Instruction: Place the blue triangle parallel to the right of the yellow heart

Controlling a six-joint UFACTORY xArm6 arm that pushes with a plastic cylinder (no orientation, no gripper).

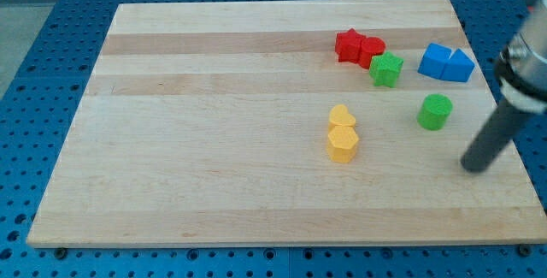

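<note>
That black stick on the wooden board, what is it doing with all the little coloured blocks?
It is my tip, near the board's right edge, touching nothing. I am meant to push the blue triangle to the right of the yellow heart. The triangle sits at the view's top right against another blue block, above my tip. The green cylinder stands between them, left of my tip.

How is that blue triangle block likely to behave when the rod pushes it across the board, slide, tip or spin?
The blue triangle sits low and flat on the smooth wooden board, so it should probably slide rather than tip. Its slanted sides may make it spin under an off-centre push. It touches another blue block, which could get dragged along. My tip sits below it, near the view's right edge.
</note>
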